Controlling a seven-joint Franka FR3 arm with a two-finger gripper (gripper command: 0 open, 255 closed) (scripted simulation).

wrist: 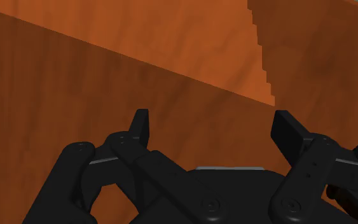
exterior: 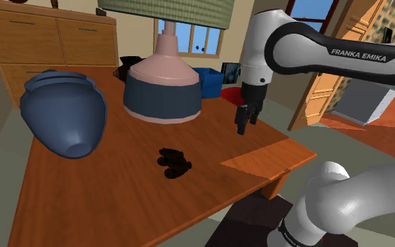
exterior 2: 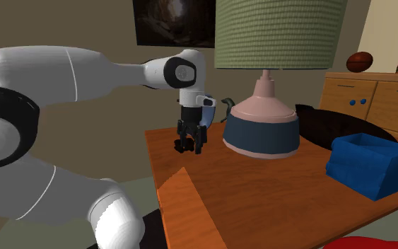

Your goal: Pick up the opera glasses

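Note:
The opera glasses (exterior: 173, 163) are small and black, lying on the wooden table (exterior: 118, 189) near its front middle. My black gripper (exterior: 244, 125) hangs above the table, off to the shoulder view's right of the glasses and well apart from them. In the wrist view the gripper (wrist: 215, 127) is open, its two fingers (wrist: 141, 125) standing wide apart over bare wood with nothing between them. From the second exterior view the gripper (exterior 2: 190, 143) points down near the table's far corner.
A big lamp with a pink and dark blue base (exterior: 162, 88) stands behind the glasses. A blue vase (exterior: 66, 112) lies on its side at the shoulder view's left. A blue box (exterior 2: 370, 164) sits past the lamp. The table's bare top is below the gripper.

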